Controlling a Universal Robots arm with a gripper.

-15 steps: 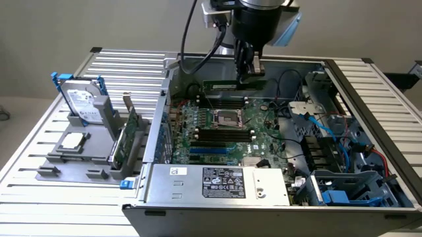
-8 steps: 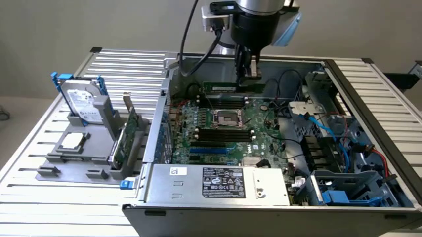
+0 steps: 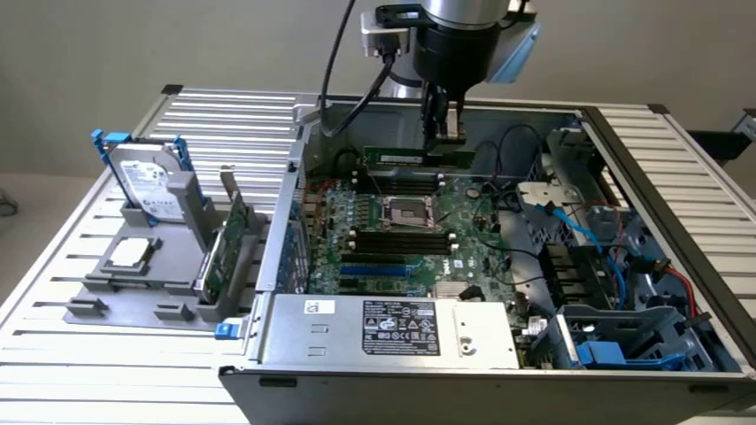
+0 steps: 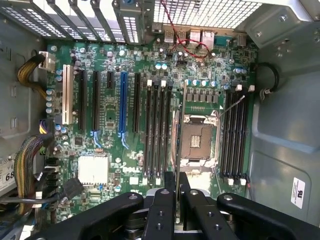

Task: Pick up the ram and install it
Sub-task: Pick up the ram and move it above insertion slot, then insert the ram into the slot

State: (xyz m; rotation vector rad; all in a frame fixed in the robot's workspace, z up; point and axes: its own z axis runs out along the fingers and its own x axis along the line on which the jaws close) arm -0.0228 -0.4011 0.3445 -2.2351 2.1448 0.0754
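Note:
The ram (image 3: 396,157) is a thin dark-green stick hanging level above the open computer case, over the far part of the motherboard (image 3: 473,243). My gripper (image 3: 444,135) reaches down from above and is shut on the stick's upper edge, right of its middle. In the wrist view the ram (image 4: 181,130) appears edge-on as a thin strip between my fingertips (image 4: 178,192), beside the CPU socket (image 4: 199,141). Black memory slots (image 4: 157,130) lie on one side of the socket and more slots (image 4: 234,135) on the other.
The case walls (image 3: 296,177) surround the board. A power supply (image 3: 390,332) sits at the front, and drive cages with blue cables (image 3: 614,257) at the exterior view's right. Outside the case, a grey holder (image 3: 142,292) carries a hard drive (image 3: 148,181), a tall green card (image 3: 230,243) and a processor (image 3: 130,254).

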